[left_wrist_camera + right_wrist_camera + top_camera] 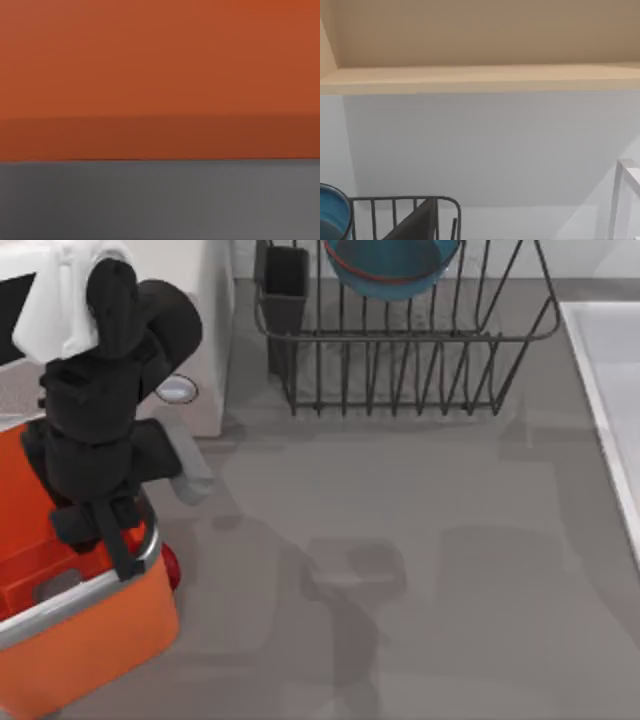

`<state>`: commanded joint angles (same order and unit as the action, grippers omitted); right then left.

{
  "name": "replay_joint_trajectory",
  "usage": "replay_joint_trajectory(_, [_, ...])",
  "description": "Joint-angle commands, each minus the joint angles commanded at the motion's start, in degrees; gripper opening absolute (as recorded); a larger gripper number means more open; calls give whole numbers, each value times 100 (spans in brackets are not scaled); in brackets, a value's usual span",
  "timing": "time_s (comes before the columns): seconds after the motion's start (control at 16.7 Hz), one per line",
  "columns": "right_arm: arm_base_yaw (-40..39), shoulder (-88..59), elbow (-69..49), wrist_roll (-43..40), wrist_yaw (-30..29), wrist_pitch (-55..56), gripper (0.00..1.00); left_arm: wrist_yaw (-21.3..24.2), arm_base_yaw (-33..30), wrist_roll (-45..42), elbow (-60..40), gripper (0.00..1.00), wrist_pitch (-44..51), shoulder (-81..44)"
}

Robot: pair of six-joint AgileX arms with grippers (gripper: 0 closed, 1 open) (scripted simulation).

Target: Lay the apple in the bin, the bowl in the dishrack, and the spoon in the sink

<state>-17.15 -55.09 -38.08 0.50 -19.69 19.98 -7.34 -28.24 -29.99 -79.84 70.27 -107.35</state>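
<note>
— Apple (172, 567): where?
— On the table, touching the orange bin's (90, 640) outer right wall, partly hidden under the rim.
— Left gripper (118, 540)?
— Down over the bin's right rim; jaw state cannot be told.
— Bowl (390, 265)?
— Sits in the dishrack (420, 360).
— Sink (610, 390)?
— At the table's right edge.

1. A flat grey bench (420, 570) is filling the middle of the top view, running out to 6 o'clock.
2. Soft, blurred shadows are lying across it near the centre and toward 7 o'clock.
3. A white microwave (205, 330) is sitting at 10 o'clock.
4. In the right wrist view, a pale grey-white wall (485, 145) is rising behind, with a tan ledge (480, 77) running across above it.
</note>
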Motion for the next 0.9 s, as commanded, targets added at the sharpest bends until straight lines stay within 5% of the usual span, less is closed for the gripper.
replay_joint_trajectory(0.48, [1477, 4530, 3031, -56, 1088, -1360, 100, 0, 0, 0, 0, 100, 0, 0])
replay_joint_trajectory(0.9, [1715, 5509, 3808, -50, 1969, -1998, 100, 0, 0, 0, 0, 100, 0, 0])
